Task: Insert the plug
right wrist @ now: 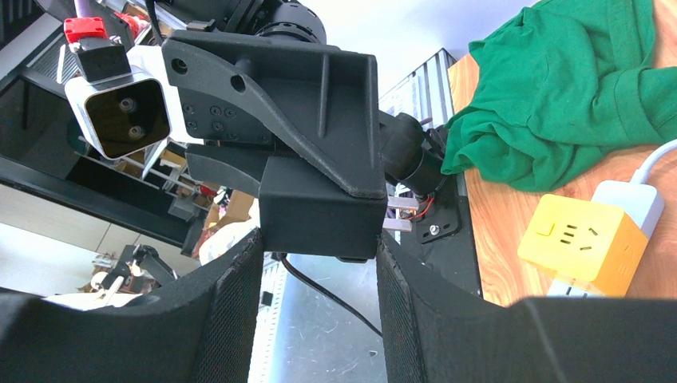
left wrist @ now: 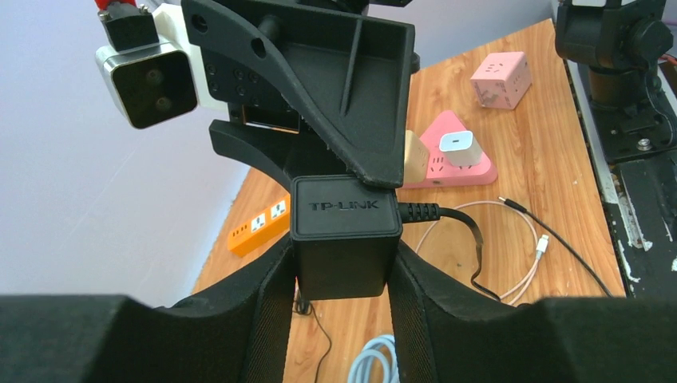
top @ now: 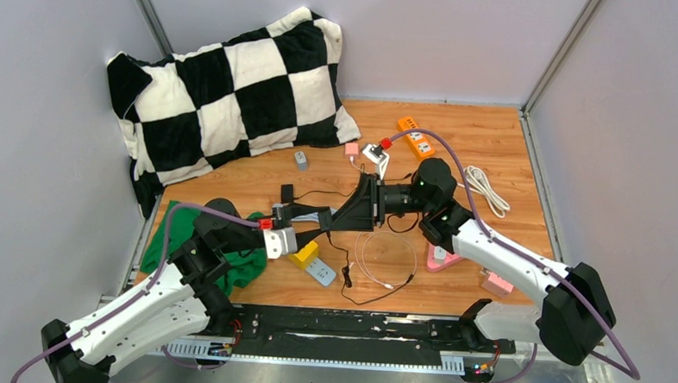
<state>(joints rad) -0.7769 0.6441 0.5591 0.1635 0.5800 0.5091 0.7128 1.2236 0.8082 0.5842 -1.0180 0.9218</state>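
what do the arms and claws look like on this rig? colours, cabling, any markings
Left arm and right arm: white shells, black joints, a grey-purple cable looped along each. Left claw and right claw: black, wide mesh-textured fingers, ribbed triangular brackets. Each wrist has a white camera box with a red connector. No legible markings.

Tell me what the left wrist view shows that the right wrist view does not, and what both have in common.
Only the left wrist view shows the TP-LINK label on the black adapter, the pink power strip with a white charger on it, the pink cube socket and the orange power strip. Only the right wrist view shows the green cloth and the yellow cube socket. Both show the adapter gripped at once by the left fingers and the right fingers.
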